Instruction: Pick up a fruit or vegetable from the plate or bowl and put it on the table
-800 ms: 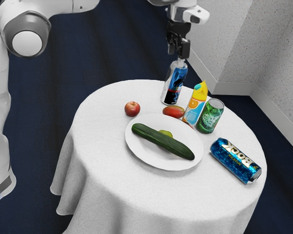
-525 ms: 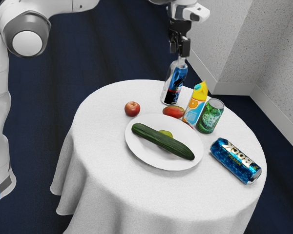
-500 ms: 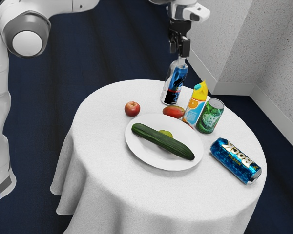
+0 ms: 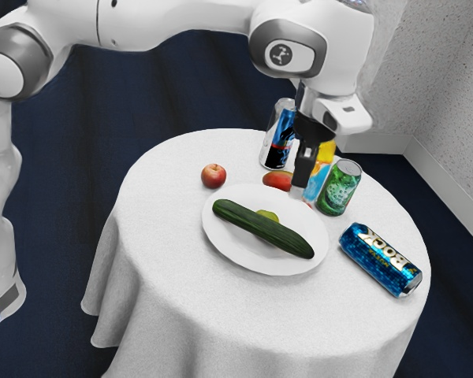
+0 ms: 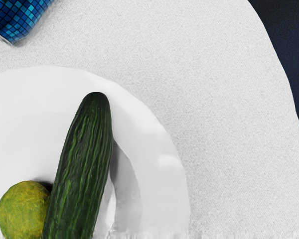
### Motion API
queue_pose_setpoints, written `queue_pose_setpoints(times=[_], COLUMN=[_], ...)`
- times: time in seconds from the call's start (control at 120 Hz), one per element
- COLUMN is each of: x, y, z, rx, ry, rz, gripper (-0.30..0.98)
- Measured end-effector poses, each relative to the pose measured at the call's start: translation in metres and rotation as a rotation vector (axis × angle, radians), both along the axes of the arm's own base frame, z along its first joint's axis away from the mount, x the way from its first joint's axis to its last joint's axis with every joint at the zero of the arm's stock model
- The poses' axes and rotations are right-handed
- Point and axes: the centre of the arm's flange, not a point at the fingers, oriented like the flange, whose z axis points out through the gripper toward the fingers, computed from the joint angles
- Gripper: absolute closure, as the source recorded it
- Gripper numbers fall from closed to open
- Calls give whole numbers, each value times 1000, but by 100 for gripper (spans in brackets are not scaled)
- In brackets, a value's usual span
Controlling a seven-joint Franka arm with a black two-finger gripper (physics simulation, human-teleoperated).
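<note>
My gripper (image 4: 301, 189) hangs above the far rim of the white plate (image 4: 229, 250), beside the juice carton, with nothing seen held; how its fingers stand I cannot tell. A long dark green cucumber (image 4: 262, 227) lies across the plate, partly covering a yellow-green lime (image 4: 269, 215). In the wrist view the cucumber (image 5: 82, 169) rests against or close to the lime (image 5: 24, 209) on the plate (image 5: 162, 164). The white-covered table (image 4: 221, 303) carries the plate.
Around the plate stand or lie a red apple (image 4: 214, 176), a mango (image 4: 277, 181), a juice carton (image 4: 318, 175), a green can (image 4: 340, 187), a blue can lying down (image 4: 380, 260) and a tall blue-and-black can (image 4: 278, 140). The carton and mango are close to my gripper.
My arm has reached forward and down from above the tall can to near the plate's rim, now partly covering the carton. The objects on the table have not moved.
</note>
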Motion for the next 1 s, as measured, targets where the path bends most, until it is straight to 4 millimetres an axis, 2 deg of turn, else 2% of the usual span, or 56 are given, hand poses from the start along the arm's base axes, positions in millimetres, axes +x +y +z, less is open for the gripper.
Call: queue_pose_setpoints(times=[0.092, 0.2, 0.242, 0.4, 0.542, 0.617, 0.667, 0.725, 0.817, 0.925, 0.967, 1.0], x=[-18, -35, -42, -60, -55, -43, -37, -29, -9, 36, 49, 57], y=[16, 25, 27, 8, -5, -8, -1, 17, 60, 105, 110, 101], z=[-32, -58, -62, -68, -82, -84, -85, -85, -84, -92, -99, -104], rx=[30, 43, 45, 67, 122, 136, 139, 138, 137, 139, 134, 127], ry=[12, 10, -1, -30, -12, -6, 0, 6, 11, 18, 26, 29], rz=[10, 9, 4, -66, -114, -123, -116, -87, -14, 74, 82, 64], gripper=[0, 0, 0, 0, 0, 0, 0, 0, 0, 0, 0, 0])
